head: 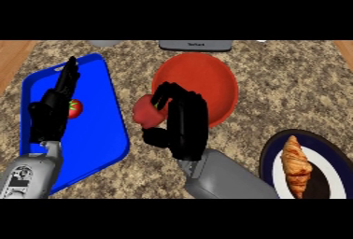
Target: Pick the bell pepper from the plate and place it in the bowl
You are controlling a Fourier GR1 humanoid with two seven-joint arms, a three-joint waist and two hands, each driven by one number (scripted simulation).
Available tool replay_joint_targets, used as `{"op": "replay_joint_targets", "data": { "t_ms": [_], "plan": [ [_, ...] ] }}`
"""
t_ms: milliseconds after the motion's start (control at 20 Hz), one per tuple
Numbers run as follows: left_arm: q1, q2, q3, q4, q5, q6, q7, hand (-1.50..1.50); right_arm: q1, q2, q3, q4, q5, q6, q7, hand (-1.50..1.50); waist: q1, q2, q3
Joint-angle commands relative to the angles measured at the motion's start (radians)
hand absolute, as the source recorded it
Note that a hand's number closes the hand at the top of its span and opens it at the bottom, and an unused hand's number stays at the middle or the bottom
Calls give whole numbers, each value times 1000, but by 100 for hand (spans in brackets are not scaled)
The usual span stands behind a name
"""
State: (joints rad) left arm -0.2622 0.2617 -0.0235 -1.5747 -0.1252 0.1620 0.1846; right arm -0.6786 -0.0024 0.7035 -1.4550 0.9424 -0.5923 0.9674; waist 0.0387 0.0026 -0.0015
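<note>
From the head view there are two hands, one red plate, one blue tray, one dark plate with a white inner ring, one croissant, one tomato and one bell pepper.

The bell pepper is red and lumpy with a small green spot at its top. It sits in the right hand, whose fingers curl over it from the right with the thumb below; only the pepper's left side shows. It is over the left rim of the red plate, partly above the speckled counter.

The left hand shows at the view's left, fingers straight and pointing up the picture, lying over the blue tray. The tomato, red with a green stem, lies on the tray just beside that hand, partly hidden by it.

At lower right, the croissant lies on the dark plate. Two grey objects are cut off at the top edge; I cannot tell what they are.
</note>
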Motion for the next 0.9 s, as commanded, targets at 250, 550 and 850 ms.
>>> {"op": "replay_joint_targets", "data": {
  "t_ms": [250, 550, 850],
  "plan": [
    [31, 11, 34, -5, 27, -33, -20, 0, -224, 2, -181, 448, 23, -92, -86, 150, -12, 4, 1],
    [33, -9, 23, -22, -6, -11, -12, 0, -261, -24, -240, 665, 73, -100, -167, 150, -21, 2, 1],
    [38, -4, 37, -9, 9, -32, -39, 0, -252, -61, -427, 856, -143, -253, -425, 150, 1, 15, 3]
  ]
}}
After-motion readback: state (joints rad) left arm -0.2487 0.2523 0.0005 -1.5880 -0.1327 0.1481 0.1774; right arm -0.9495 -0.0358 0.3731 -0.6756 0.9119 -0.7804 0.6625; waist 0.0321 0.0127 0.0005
